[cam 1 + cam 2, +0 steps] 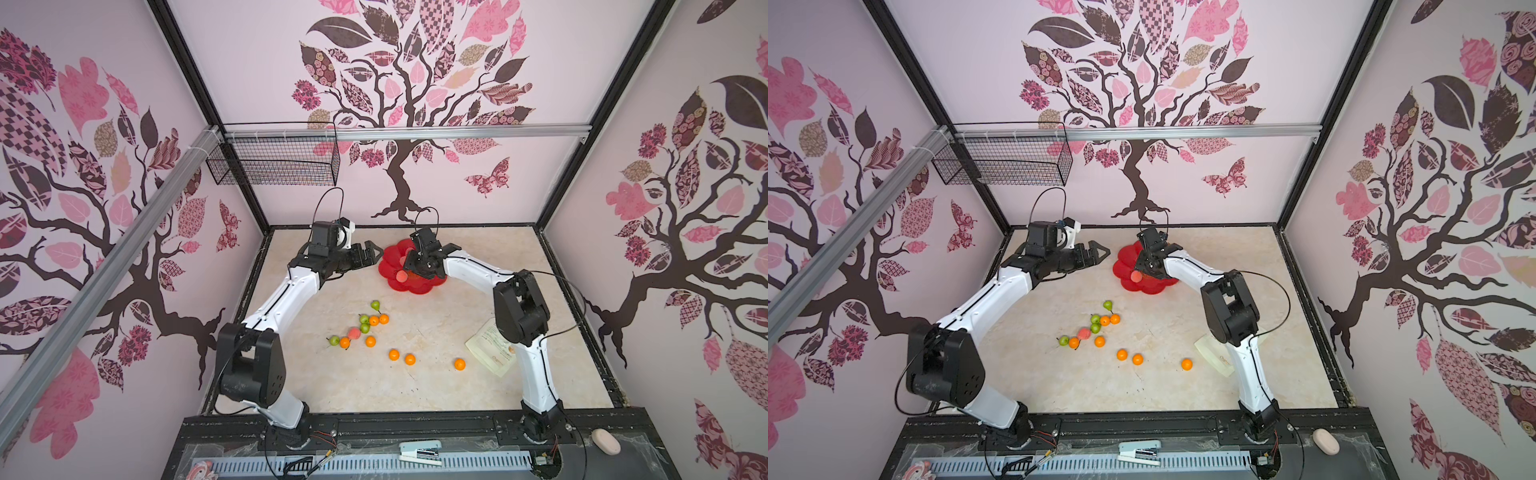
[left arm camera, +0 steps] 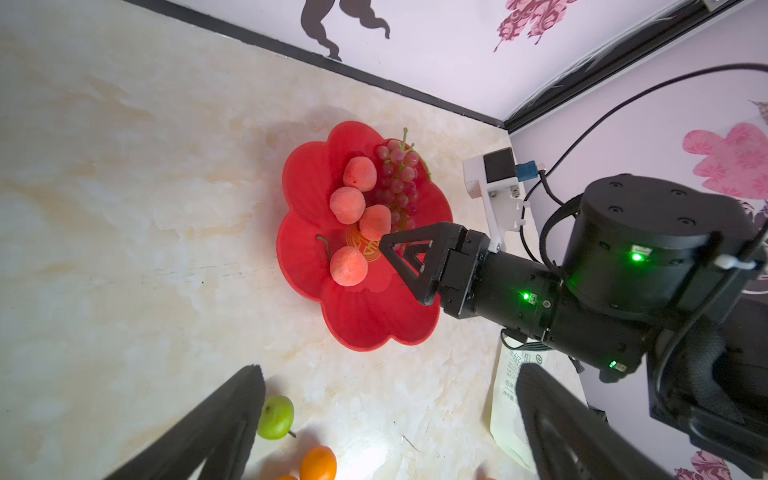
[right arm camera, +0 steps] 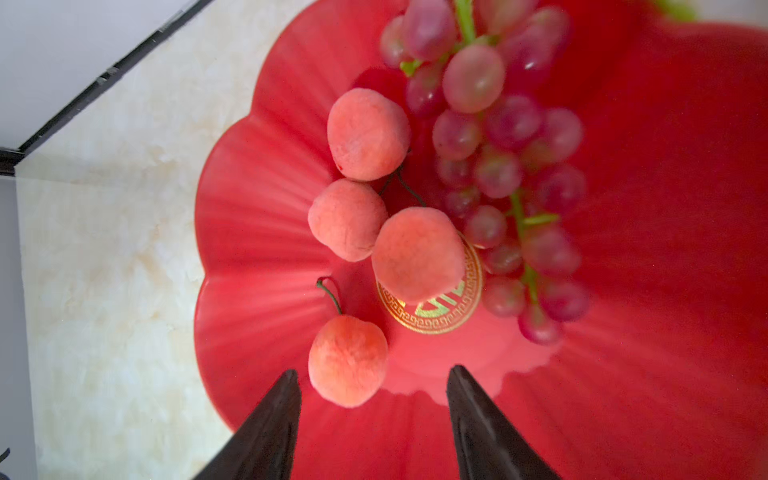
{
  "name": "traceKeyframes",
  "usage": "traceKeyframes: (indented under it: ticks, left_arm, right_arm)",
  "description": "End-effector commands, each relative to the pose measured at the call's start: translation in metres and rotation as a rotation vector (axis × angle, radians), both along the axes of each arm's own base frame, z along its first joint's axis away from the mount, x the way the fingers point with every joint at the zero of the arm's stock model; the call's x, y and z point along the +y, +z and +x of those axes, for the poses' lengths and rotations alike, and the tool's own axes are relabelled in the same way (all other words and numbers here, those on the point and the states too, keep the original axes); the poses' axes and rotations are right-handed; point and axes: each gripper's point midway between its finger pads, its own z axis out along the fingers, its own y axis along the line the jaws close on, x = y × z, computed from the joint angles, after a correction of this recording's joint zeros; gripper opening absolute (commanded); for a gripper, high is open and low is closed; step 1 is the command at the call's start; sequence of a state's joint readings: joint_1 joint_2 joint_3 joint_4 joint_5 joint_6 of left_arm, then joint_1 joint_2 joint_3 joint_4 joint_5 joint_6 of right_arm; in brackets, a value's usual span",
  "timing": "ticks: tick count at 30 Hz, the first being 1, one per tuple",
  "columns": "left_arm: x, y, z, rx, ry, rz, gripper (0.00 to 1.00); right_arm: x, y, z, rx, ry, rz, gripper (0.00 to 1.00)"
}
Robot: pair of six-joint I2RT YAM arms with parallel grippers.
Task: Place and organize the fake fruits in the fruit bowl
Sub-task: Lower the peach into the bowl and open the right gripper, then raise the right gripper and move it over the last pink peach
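The red flower-shaped fruit bowl point(image 1: 415, 286) sits at the back of the table. Several pink peaches point(image 3: 368, 133) and a dark-red grape bunch point(image 3: 511, 137) lie in it beside the gold emblem point(image 3: 436, 324). My right gripper point(image 3: 374, 370) hovers open over the bowl. One stemmed peach point(image 3: 347, 359) lies loose just ahead of its fingertips, touching neither. My left gripper point(image 2: 390, 370) is open and empty, held above the table left of the bowl point(image 2: 361, 316). Loose oranges point(image 1: 393, 355), green fruits point(image 1: 364, 319) and one peach point(image 1: 354, 333) are scattered mid-table.
A cream printed pouch point(image 1: 490, 349) lies under the right arm's elbow. A black wire basket point(image 1: 274, 160) hangs on the back left rail. Walls close in the table on three sides. A green fruit point(image 2: 275, 417) and an orange point(image 2: 318, 463) lie below the left gripper.
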State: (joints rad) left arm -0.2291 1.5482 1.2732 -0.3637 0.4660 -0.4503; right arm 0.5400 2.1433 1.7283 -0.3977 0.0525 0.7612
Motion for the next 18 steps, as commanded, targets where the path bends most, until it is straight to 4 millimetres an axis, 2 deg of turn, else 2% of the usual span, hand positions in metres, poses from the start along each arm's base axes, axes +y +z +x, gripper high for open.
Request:
traceKeyframes:
  ticks: [1, 5, 11, 18]
  left_arm:
    - [0.015, -0.016, -0.025, 0.065, 0.066, 0.043, 0.98]
    - [0.02, -0.023, -0.051, 0.114, 0.121, 0.03, 0.99]
    - [0.019, -0.034, -0.09, 0.175, 0.145, 0.055, 0.99]
    - [0.041, -0.043, -0.134, 0.207, 0.21, 0.07, 0.99]
  right_arm:
    - [-0.01, 0.053, -0.009, -0.117, 0.026, 0.005, 0.6]
    - [-0.006, 0.055, -0.036, -0.144, 0.086, -0.001, 0.59]
    - [0.018, 0.053, -0.085, -0.146, 0.203, -0.019, 0.58]
    - [0.05, 0.037, -0.138, -0.098, 0.341, -0.021, 0.57]
